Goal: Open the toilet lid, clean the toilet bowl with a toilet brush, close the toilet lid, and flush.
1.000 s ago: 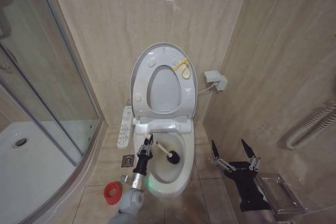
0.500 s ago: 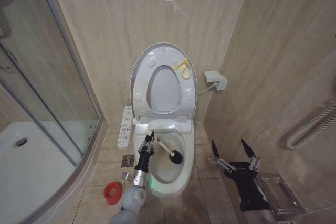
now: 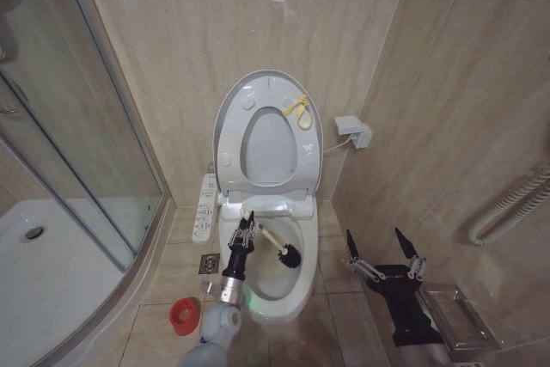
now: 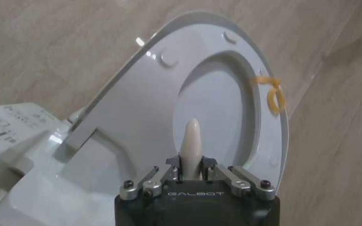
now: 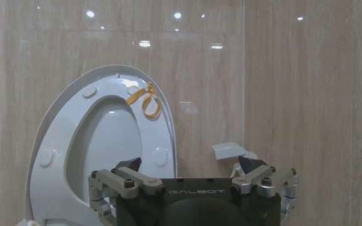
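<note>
The toilet lid [image 3: 230, 118] stands raised against the wall with the seat ring up in front of it, a yellow strap [image 3: 296, 111] at its edge. Below it the toilet bowl [image 3: 273, 281] lies uncovered. My left gripper [image 3: 242, 234] hovers over the bowl's back-left part, shut on the white handle of the toilet brush [image 3: 268, 236], whose dark head [image 3: 289, 255] dips into the bowl. In the left wrist view the handle's tip [image 4: 192, 139] sticks up out of the gripper [image 4: 192, 172] before the lid [image 4: 137, 94]. My right gripper [image 3: 382, 251] waits open to the right of the toilet [image 5: 193, 169].
A red holder cup [image 3: 182, 315] sits on the floor left of the bowl, near a floor drain [image 3: 209, 262]. The glass shower screen [image 3: 86, 152] and white tray [image 3: 43, 272] close the left side. A control panel [image 3: 204, 208], a wall box [image 3: 354, 131] and a metal tray [image 3: 460, 320] flank the toilet.
My left gripper has crept slightly toward the back of the bowl, and the brush head has slid a little to the right inside it. The right arm has stayed still.
</note>
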`<state>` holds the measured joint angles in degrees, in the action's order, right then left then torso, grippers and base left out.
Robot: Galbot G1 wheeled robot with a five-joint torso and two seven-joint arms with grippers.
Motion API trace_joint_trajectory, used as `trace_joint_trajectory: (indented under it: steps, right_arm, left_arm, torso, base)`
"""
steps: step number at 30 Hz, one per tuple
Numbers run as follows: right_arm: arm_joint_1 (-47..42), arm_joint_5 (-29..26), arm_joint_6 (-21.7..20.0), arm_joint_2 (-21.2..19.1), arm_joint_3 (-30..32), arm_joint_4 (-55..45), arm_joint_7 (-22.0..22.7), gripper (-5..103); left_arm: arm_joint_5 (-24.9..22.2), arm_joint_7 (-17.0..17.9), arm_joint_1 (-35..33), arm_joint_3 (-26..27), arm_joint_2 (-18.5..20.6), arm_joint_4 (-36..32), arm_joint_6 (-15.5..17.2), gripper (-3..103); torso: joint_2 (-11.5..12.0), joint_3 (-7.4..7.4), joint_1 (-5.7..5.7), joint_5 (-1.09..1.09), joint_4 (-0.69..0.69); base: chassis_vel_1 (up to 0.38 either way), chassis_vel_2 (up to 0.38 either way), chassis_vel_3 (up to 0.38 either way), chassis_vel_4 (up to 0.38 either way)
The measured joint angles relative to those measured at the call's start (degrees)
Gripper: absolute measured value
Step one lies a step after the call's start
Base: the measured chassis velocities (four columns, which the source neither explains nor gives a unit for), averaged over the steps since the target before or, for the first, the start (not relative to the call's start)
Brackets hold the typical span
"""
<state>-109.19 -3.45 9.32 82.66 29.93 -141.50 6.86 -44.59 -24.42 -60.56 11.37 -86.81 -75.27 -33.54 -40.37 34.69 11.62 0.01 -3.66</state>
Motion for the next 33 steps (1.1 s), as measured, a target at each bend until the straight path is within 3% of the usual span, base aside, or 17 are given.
trace_joint_trajectory:
  steps: [2, 6, 9, 15, 18, 23, 28, 33]
  right_arm:
    - [0.0, 0.0, 0.0, 0.0, 0.0, 0.0, 0.0, 100]
    - [0.0, 0.0, 0.0, 0.0, 0.0, 0.0, 0.0, 100]
    - [0.0, 0.0, 0.0, 0.0, 0.0, 0.0, 0.0, 100]
    - [0.0, 0.0, 0.0, 0.0, 0.0, 0.0, 0.0, 100]
    - [0.0, 0.0, 0.0, 0.0, 0.0, 0.0, 0.0, 100]
    - [0.0, 0.0, 0.0, 0.0, 0.0, 0.0, 0.0, 100]
    - [0.0, 0.0, 0.0, 0.0, 0.0, 0.0, 0.0, 100]
    - [0.0, 0.0, 0.0, 0.0, 0.0, 0.0, 0.0, 100]
  left_arm:
    - [2.4, -0.7, 0.2, 0.5, 0.0, 1.3, -0.4, 21]
    - [12.3, -2.9, 0.3, 2.7, 0.4, 4.4, -1.8, 21]
    - [14.8, -3.2, 0.6, 3.0, 0.6, 4.3, -2.2, 21]
    - [2.0, 3.1, 2.9, -3.4, 0.5, 0.4, -2.0, 21]
    - [0.9, 3.6, 3.7, -3.9, 0.2, 0.9, -1.7, 21]
    - [9.4, 0.0, 4.4, -2.4, 1.0, 6.5, -2.9, 21]
    - [17.1, -2.7, 4.5, -1.1, 1.7, 5.7, -4.1, 21]
    - [17.2, -1.1, 5.4, -1.1, 0.4, 5.1, -5.6, 21]
  torso:
    - [0.0, 0.00, 0.00, -0.01, -0.02]
    - [0.0, 0.00, 0.00, -0.01, 0.00]
    - [0.0, 0.00, 0.00, -0.01, -0.01]
    - [0.0, 0.00, 0.00, -0.01, -0.03]
    - [0.0, 0.00, 0.00, 0.00, -0.01]
    - [0.0, 0.00, 0.00, -0.01, 0.00]
    - [0.0, 0.00, 0.00, -0.01, -0.01]
    - [0.0, 0.00, 0.00, -0.01, -0.02]
  base:
    - [0.000, 0.000, 0.000, 0.000]
    - [0.000, 0.000, 0.000, 0.000]
    - [0.000, 0.000, 0.000, 0.000]
    - [0.000, 0.000, 0.000, 0.000]
    - [0.000, 0.000, 0.000, 0.000]
    - [0.000, 0.000, 0.000, 0.000]
    - [0.000, 0.000, 0.000, 0.000]
    - [0.000, 0.000, 0.000, 0.000]
